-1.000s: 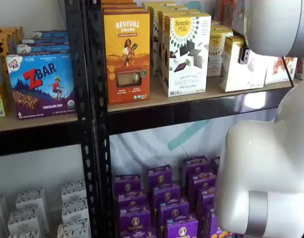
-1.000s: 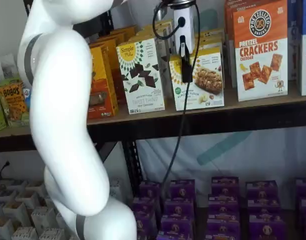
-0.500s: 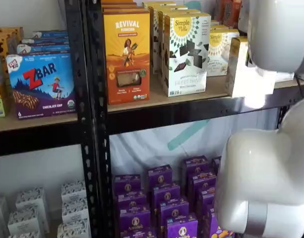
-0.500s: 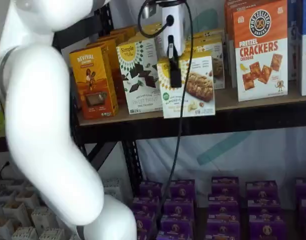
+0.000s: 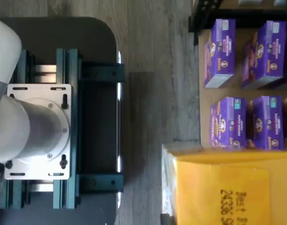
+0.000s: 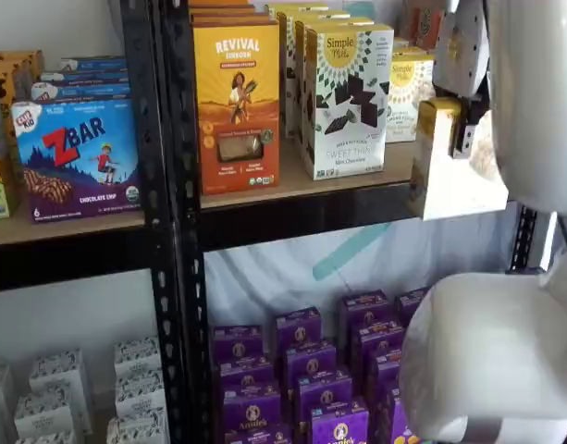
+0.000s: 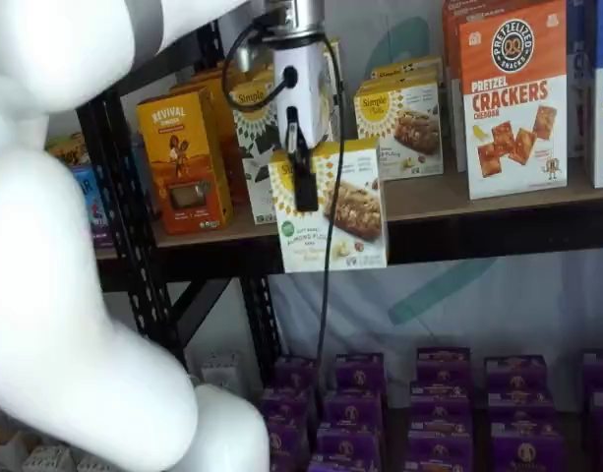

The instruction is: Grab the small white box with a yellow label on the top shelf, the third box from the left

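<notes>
The small white box (image 7: pixel 335 211), with a yellow round logo and a yellow top edge, hangs in my gripper (image 7: pixel 305 189) out in front of the top shelf's black rail (image 7: pixel 498 231), clear of the board. The gripper is shut on it; one black finger (image 7: pixel 303 167) lies across its front face. In a shelf view the box (image 6: pixel 449 171) shows edge-on under the white gripper body, a finger (image 6: pixel 467 137) on its side. Its yellow top (image 5: pixel 227 192) fills a corner of the wrist view.
A like white box (image 7: pixel 399 123) stands on the shelf behind. The taller white box with dark crackers (image 6: pixel 346 102), an orange box (image 6: pixel 237 106) and an orange-and-white cracker box (image 7: pixel 512 98) stand beside it. Purple boxes (image 7: pixel 439 393) fill the lower level. My white arm (image 7: pixel 75 295) fills the foreground.
The gripper has drawn the small white box off the shelf, out past the rail and a little lower. The arm has swung with it.
</notes>
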